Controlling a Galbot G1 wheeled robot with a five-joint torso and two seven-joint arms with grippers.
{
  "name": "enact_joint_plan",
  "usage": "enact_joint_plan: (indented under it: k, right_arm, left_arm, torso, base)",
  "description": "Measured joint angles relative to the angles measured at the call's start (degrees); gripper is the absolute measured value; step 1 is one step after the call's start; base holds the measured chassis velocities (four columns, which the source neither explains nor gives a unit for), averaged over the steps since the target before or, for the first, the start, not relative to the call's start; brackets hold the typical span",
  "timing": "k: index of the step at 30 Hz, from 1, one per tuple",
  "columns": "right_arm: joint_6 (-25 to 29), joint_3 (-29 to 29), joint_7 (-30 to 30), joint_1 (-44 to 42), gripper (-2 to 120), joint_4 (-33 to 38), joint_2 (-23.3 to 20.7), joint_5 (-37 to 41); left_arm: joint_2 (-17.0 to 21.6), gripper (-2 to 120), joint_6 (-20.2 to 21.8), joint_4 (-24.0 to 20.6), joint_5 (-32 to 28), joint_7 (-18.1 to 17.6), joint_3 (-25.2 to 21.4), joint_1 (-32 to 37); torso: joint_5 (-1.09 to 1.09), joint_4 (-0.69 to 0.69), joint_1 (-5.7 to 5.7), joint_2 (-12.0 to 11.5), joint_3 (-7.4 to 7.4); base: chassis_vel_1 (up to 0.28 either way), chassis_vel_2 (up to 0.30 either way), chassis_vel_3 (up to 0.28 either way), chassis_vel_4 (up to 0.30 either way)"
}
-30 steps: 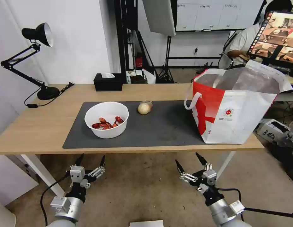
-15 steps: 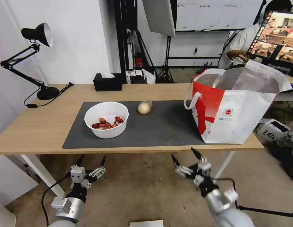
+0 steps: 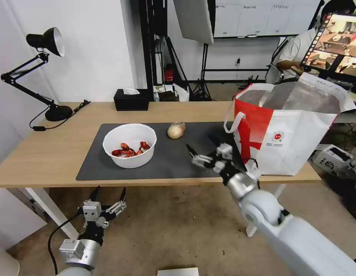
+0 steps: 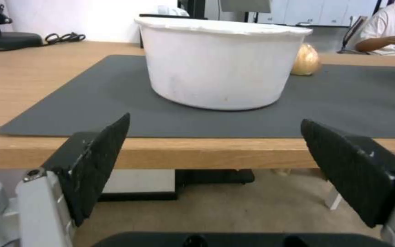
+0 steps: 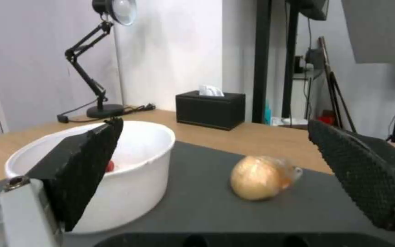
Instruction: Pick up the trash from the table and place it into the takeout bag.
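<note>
Head view: right gripper (image 3: 203, 148) hung over dark mat (image 3: 174, 168) on table (image 3: 51, 153), fingers spread, near wrapped ball (image 3: 175, 131); white bowl (image 3: 129, 145) held red shells; takeout bag (image 3: 289, 130) stood at mat's right end. Left gripper (image 3: 109, 196) parked below table edge, fingers apart.

Left wrist view: bowl (image 4: 223, 65) ahead on mat, ball (image 4: 305, 60) beyond.

Right wrist view: ball (image 5: 259, 176) between spread fingers (image 5: 85, 161), untouched, beside bowl (image 5: 129, 185).

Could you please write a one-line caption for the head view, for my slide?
Right gripper open above the grey mat, near the wrapped ball and white bowl; left gripper open below the table.
</note>
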Motion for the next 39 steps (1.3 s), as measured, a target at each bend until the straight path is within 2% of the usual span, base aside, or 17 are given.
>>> enact_joint_plan:
  k: [6, 9, 10, 13, 14, 17, 18, 21, 29, 39]
  right_arm:
    - [-0.19, -5.34, 1.05, 9.46, 100, -6.53, 2.98, 1.62]
    - [-0.63, -8.53, 2.50, 16.41, 100, -12.97, 6.56, 4.02]
    - [-0.63, -8.53, 2.50, 16.41, 100, -12.97, 6.56, 4.02]
    - [-0.73, -10.97, 2.85, 21.67, 100, -21.81, 11.02, 4.50]
    - [-0.73, -10.97, 2.85, 21.67, 100, -21.81, 11.02, 4.50]
    - [0.02, -12.18, 2.62, 25.24, 100, -33.55, 16.38, 3.46]
    - [0.02, -12.18, 2.62, 25.24, 100, -33.55, 16.38, 3.46]
    - [0.08, -12.62, 1.64, 27.71, 100, -41.63, 20.43, 2.09]
    - [-4.60, -13.46, 0.99, 31.36, 100, -49.34, 25.76, -0.23]
    - [-10.13, -13.40, 2.72, 31.17, 100, -50.42, 26.54, -2.38]
  left_arm:
    - [-0.28, 100, 0.03, -0.17, -0.02, -0.01, -0.26, 0.13]
    - [-0.44, 100, 0.03, -0.18, -0.05, -0.01, -0.43, 0.44]
    - [-0.44, 100, 0.03, -0.18, -0.05, -0.01, -0.43, 0.44]
    - [-0.47, 100, 0.02, -0.15, -0.04, 0.07, -0.39, 0.63]
    - [-0.47, 100, 0.02, -0.15, -0.04, 0.07, -0.39, 0.63]
    - [-0.82, 100, 0.02, -0.14, 0.01, 0.13, -0.20, 0.57]
    - [-0.82, 100, 0.02, -0.14, 0.01, 0.13, -0.20, 0.57]
    - [-1.34, 100, -0.02, -0.26, 0.02, 0.14, -0.47, 0.97]
    - [-1.73, 100, -0.43, -0.25, 0.06, 0.24, -0.80, 1.44]
    - [-1.70, 100, -0.51, -0.42, 0.01, 0.26, -1.10, 1.35]
  torso:
    - [0.00, 0.00, 0.00, 0.00, 0.00]
    - [0.00, 0.00, 0.00, -0.01, 0.00]
    - [0.00, 0.00, 0.00, -0.01, 0.00]
    - [-0.01, 0.01, 0.00, 0.00, -0.01]
    - [-0.01, 0.01, 0.00, 0.00, -0.01]
    - [0.00, 0.01, 0.00, 0.00, 0.00]
    - [0.00, 0.01, 0.00, 0.00, 0.00]
    - [0.00, 0.00, 0.00, -0.01, 0.00]
    - [0.00, 0.01, 0.00, 0.00, -0.01]
    - [0.01, 0.00, -0.01, 0.00, -0.01]
  base:
    - [0.000, 0.000, 0.000, 0.000]
    - [0.000, 0.000, 0.000, 0.000]
    - [0.000, 0.000, 0.000, 0.000]
    - [0.000, 0.000, 0.000, 0.000]
    - [0.000, 0.000, 0.000, 0.000]
    - [0.000, 0.000, 0.000, 0.000]
    - [0.000, 0.000, 0.000, 0.000]
    - [0.000, 0.000, 0.000, 0.000]
    - [0.000, 0.000, 0.000, 0.000]
    - [0.000, 0.000, 0.000, 0.000]
